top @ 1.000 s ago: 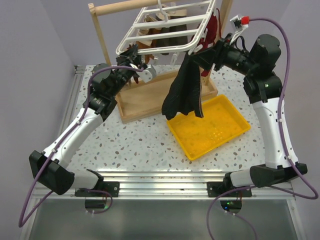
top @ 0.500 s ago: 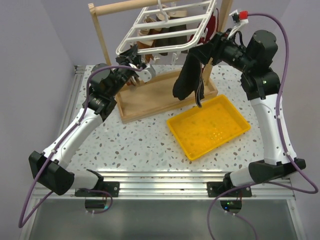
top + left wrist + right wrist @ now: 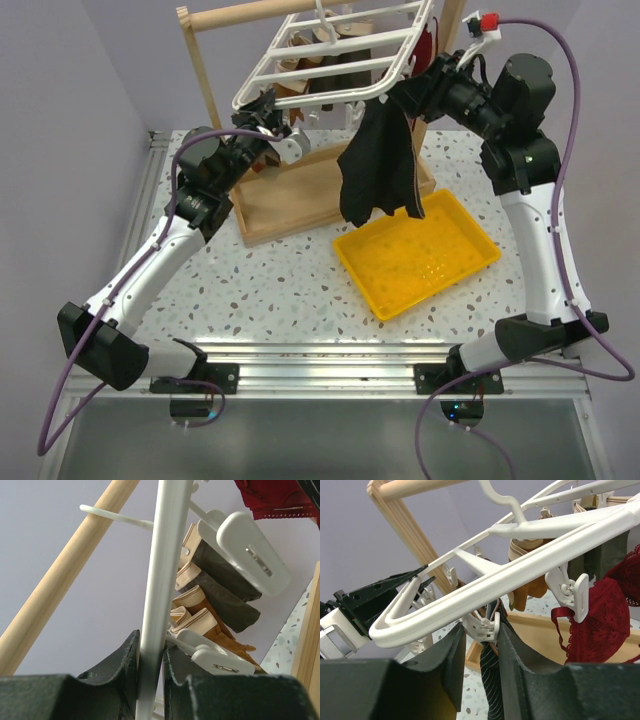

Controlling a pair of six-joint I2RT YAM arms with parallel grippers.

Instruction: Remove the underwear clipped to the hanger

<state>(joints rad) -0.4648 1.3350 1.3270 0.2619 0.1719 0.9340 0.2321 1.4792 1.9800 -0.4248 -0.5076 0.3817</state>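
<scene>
From the top camera: found the hanger [image 3: 330, 62] hung high on the wooden stand [image 3: 205, 75] at the back of the bench [image 3: 280, 290]. Saw the left gripper [image 3: 268, 118] clamped on the hanger's near left corner. Saw the right gripper [image 3: 405, 94] raised to the near right corner, with the black underwear [image 3: 378, 170] dangling from that corner, its lower edge in line with the far edge of the yellow tray [image 3: 420, 255].

From the left wrist: found both fingers [image 3: 115, 672] pressed against a white rail of the hanger, one on each side, drawn nearly together on it. Saw dark grey underwear [image 3: 225, 587] and brown underwear [image 3: 215, 630] beyond, both with beige waistbands, hung beside white clips [image 3: 250, 555]. Noted a red bra [image 3: 272, 497] at the top right.

From the right wrist: found the fingers [image 3: 445, 672] narrowed onto a small white clip [image 3: 484, 627] under the hanger's rim, touching it on both sides. Saw black striped fabric caught in that clip, hanging down between the fingers. Saw the red bra clipped just to the right.
</scene>
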